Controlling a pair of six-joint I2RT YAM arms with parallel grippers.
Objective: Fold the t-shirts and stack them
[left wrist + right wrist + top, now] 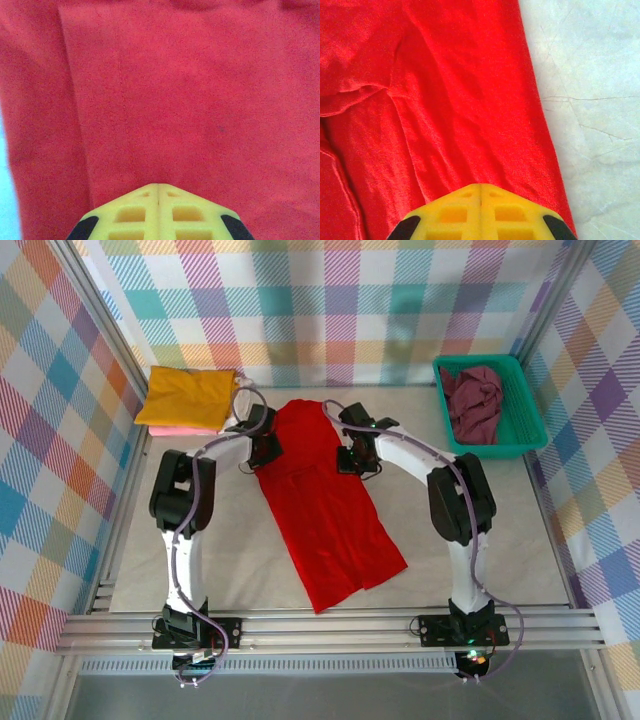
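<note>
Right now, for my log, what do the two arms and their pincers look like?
Left arm and right arm: white links, black joints, pale lilac cables looping alongside, black base brackets. Left pincer and right pincer: yellow fingers with square lattice cut-outs, black patches at the outer corners.

A teal plastic mesh basket (529, 412) sits at the far right corner of the pale tabletop (240, 550), close to the back wall. Pastel checked cloth walls (330, 310) enclose three sides. Silver metal rails (330, 625) run along the near edge.
</note>
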